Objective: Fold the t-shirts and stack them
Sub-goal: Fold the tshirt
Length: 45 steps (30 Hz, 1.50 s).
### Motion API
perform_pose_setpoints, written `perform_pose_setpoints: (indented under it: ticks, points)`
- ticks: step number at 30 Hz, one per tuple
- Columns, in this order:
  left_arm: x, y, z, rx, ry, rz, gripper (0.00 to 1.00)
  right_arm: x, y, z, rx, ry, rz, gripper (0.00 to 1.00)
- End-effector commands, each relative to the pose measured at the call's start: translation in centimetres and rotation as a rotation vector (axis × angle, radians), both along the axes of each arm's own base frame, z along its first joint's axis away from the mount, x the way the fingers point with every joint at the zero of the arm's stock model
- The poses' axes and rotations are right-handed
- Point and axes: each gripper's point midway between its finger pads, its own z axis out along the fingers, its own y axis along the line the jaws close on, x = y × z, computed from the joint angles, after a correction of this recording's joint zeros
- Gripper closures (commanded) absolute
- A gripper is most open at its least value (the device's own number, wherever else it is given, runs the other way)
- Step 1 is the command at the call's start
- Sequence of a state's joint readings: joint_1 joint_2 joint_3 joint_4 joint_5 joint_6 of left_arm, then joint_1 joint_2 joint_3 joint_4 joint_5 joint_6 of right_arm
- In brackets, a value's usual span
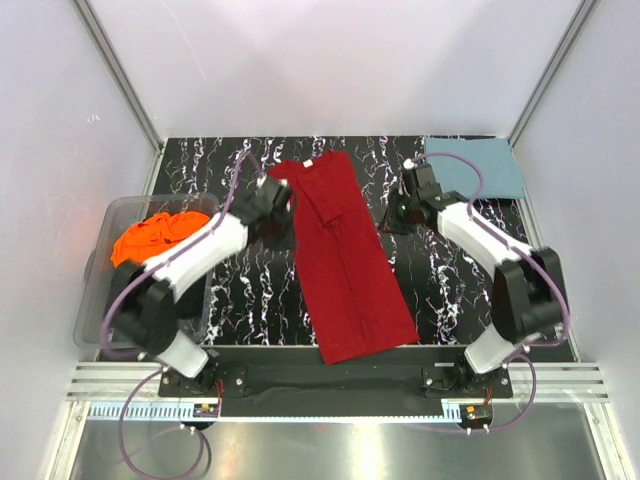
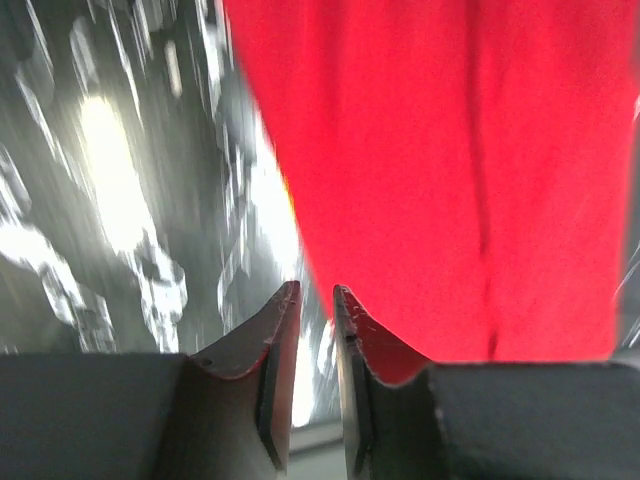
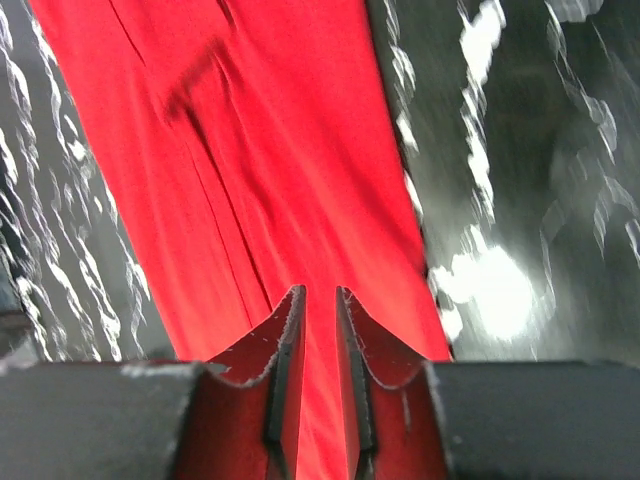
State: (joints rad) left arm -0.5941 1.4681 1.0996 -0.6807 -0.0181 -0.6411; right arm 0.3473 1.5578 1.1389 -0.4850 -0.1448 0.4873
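Left hand (image 1: 280, 196) sits at the far-left edge of the red t-shirt (image 1: 345, 260). In its wrist view the left hand (image 2: 317, 288) has its jaws parted by a narrow slit with nothing between them, so no grip. The tips are over the counter (image 2: 120, 200), right at the edge of the red cloth (image 2: 430, 150).

Right hand (image 1: 394, 216) is just off the shirt's right side, far half of the counter (image 1: 250, 285). The wrist view shows the same for this hand (image 3: 320, 290): jaws slightly apart, nothing pinched. Red cloth (image 3: 230, 170) lies below and to the left, bare marbled surface (image 3: 520, 150) to the right.

The red t-shirt lies flat mid-counter as a long narrow strip, running from the far side to the near edge and slanting a bit right as it comes near. Lengthwise creases are visible.

The teal-blue t-shirt (image 1: 482, 166) is a flat rectangle in the far-right corner, well apart from the red one.

The orange t-shirt (image 1: 150, 236) is bunched up in the clear bin (image 1: 100, 300) on the left, beside the left arm.
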Motion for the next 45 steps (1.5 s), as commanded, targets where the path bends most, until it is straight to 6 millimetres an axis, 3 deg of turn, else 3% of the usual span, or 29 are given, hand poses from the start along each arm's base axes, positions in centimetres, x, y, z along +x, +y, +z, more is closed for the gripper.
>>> perform_pose_setpoints:
  ticks: [1, 2, 3, 4, 5, 6, 7, 8, 9, 10, 11, 12, 13, 14, 15, 17, 18, 21, 22, 23, 27, 28, 34, 38, 41, 42, 44, 45]
  points:
    - [6.1, 1.1, -0.9, 0.043, -0.006, 0.010, 0.77, 6.2, 2.5, 2.1, 0.064, -0.146, 0.024, 0.76]
    - [8.4, 0.9, 0.3, 0.032, -0.042, 0.024, 0.77, 6.8, 2.8, 1.6, 0.064, -0.137, 0.022, 0.77]
    - [9.7, 1.1, 0.2, 0.033, -0.045, 0.041, 0.77, 7.7, 3.2, 1.9, 0.073, -0.146, 0.022, 0.77]
    - [11.3, 1.9, -1.6, 0.051, -0.013, 0.069, 0.77, 8.2, 3.4, 0.7, 0.069, -0.122, 0.017, 0.77]
    - [13.6, 1.4, -0.5, 0.038, -0.053, 0.069, 0.77, 8.5, 3.6, 0.5, 0.073, -0.117, 0.017, 0.77]
    - [14.8, 1.4, -0.8, 0.043, -0.058, 0.067, 0.78, 8.9, 3.7, 0.5, 0.078, -0.121, 0.015, 0.77]
    - [16.0, 1.7, -2.9, 0.063, -0.025, 0.073, 0.78, 9.1, 3.8, 0.1, 0.080, -0.117, 0.013, 0.77]
    - [18.0, 1.4, -1.8, 0.055, -0.069, 0.064, 0.78, 9.3, 3.9, 0.1, 0.081, -0.121, 0.014, 0.77]
    - [18.9, 1.7, -2.1, 0.061, -0.072, 0.068, 0.78, 9.5, 3.9, 0.1, 0.077, -0.128, 0.014, 0.77]
    - [19.6, 1.9, -3.9, 0.083, -0.045, 0.068, 0.78, 9.6, 3.8, -0.1, 0.071, -0.128, 0.015, 0.77]
    - [21.0, 1.9, -3.3, 0.082, -0.071, 0.078, 0.78, 9.8, 3.8, 0.0, 0.070, -0.131, 0.013, 0.77]
    - [21.8, 2.5, -3.7, 0.082, -0.072, 0.094, 0.78, 9.9, 3.7, 0.0, 0.066, -0.137, 0.011, 0.76]
    - [22.3, 2.7, -5.4, 0.090, -0.045, 0.100, 0.78, 10.0, 3.6, 0.1, 0.064, -0.139, 0.003, 0.77]
    - [23.5, 2.7, -4.9, 0.078, -0.067, 0.100, 0.77, 10.1, 3.6, 0.1, 0.064, -0.146, -0.006, 0.77]
    - [24.1, 3.2, -6.4, 0.082, -0.042, 0.109, 0.77, 10.4, 3.5, 0.4, 0.074, -0.166, -0.020, 0.77]
    - [25.5, 3.7, -6.5, 0.077, -0.057, 0.125, 0.77, 10.4, 3.6, 0.6, 0.086, -0.177, -0.030, 0.77]
    - [25.9, 4.3, -7.9, 0.085, -0.038, 0.135, 0.77, 10.5, 3.6, 1.0, 0.092, -0.187, -0.032, 0.77]
    - [28.0, 4.0, -7.7, 0.047, -0.069, 0.109, 0.76, 10.7, 3.3, 2.0, 0.097, -0.212, -0.044, 0.77]
    - [28.4, 4.1, -9.2, 0.052, -0.054, 0.095, 0.75, 10.7, 3.3, 2.4, 0.102, -0.220, -0.046, 0.77]
    - [29.6, 3.7, -8.3, 0.036, -0.092, 0.069, 0.74, 10.8, 3.2, 2.6, 0.101, -0.227, -0.053, 0.77]
    - [32.4, 4.3, -8.5, 0.004, -0.138, 0.070, 0.73, 10.9, 2.7, 3.7, 0.114, -0.258, -0.090, 0.78]
    - [32.9, 4.3, -9.3, 0.004, -0.139, 0.069, 0.73, 10.8, 2.6, 3.9, 0.119, -0.265, -0.094, 0.78]
    - [37.8, 5.3, -6.1, -0.106, -0.311, 0.099, 0.73, 11.1, 3.1, 3.9, 0.142, -0.260, -0.089, 0.78]
    - [39.0, 4.4, -3.6, -0.196, -0.399, 0.051, 0.73, 11.3, 3.2, 3.4, 0.146, -0.248, -0.092, 0.78]
    - [37.8, 2.1, 0.0, -0.325, -0.422, -0.036, 0.69, 11.2, 3.4, 3.2, 0.149, -0.242, -0.077, 0.76]
    - [37.5, 1.8, 3.2, -0.339, -0.466, -0.052, 0.65, 11.0, 3.5, 3.2, 0.144, -0.245, -0.060, 0.75]
    - [36.3, 1.7, 5.2, -0.344, -0.475, -0.057, 0.62, 10.5, 3.5, 3.3, 0.145, -0.234, -0.039, 0.72]
    - [35.4, 1.7, 9.4, -0.366, -0.526, -0.069, 0.61, 9.9, 3.3, 3.8, 0.147, -0.227, -0.027, 0.72]
